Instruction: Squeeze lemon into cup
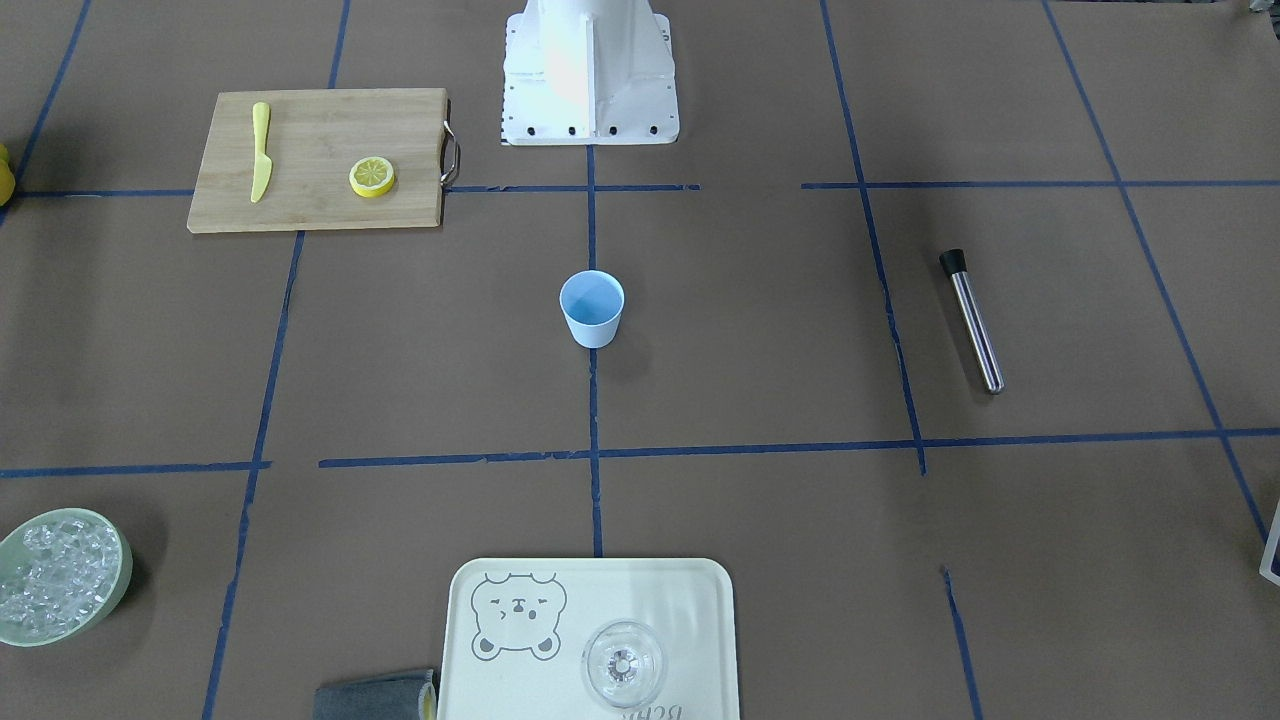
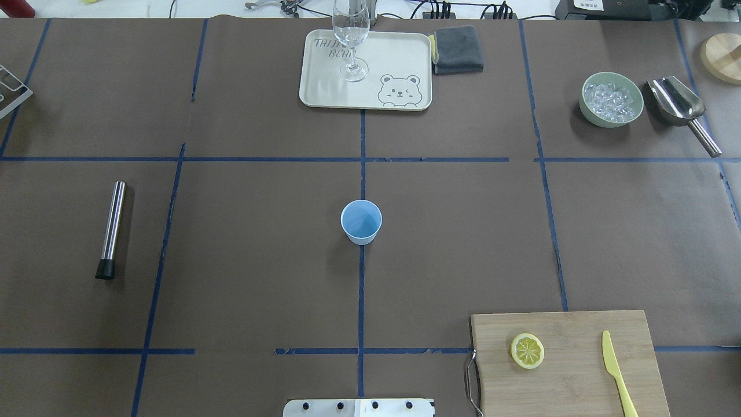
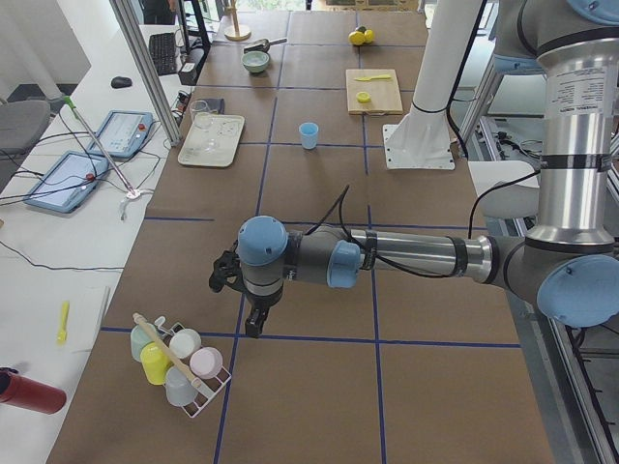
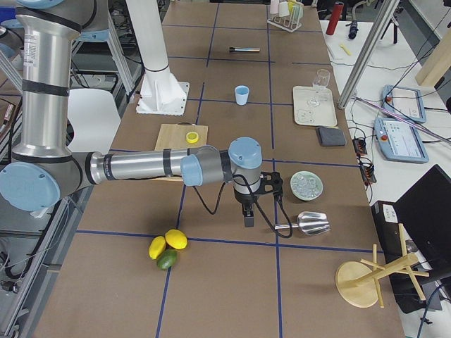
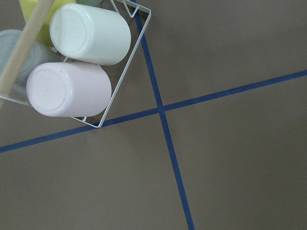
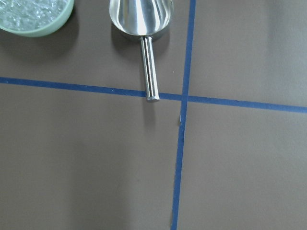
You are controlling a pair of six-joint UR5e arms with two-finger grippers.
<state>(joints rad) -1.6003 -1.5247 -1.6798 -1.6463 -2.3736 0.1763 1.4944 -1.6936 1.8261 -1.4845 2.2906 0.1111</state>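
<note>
The lemon (image 2: 527,351) lies cut face up on a wooden board (image 2: 567,394), well apart from both sets of jaws. A yellow knife (image 2: 617,373) lies on the same board, on the side of the lemon away from the cup. The cup (image 2: 361,222) stands upright at the middle of the surface (image 2: 243,260), also well away from either set of jaws.

The right jaws hang pointing down from the right arm (image 4: 141,167), out past the board toward the end of the surface. From them the lemon lies back toward the robot's base, while a metal scoop (image 6: 140,17) and a bowl of ice (image 6: 33,14) sit near them. The left jaws hang at the opposite end of the surface, near a pink tumbler (image 5: 68,89), even farther from the lemon. I cannot tell whether either set of jaws is wide or narrow.
</note>
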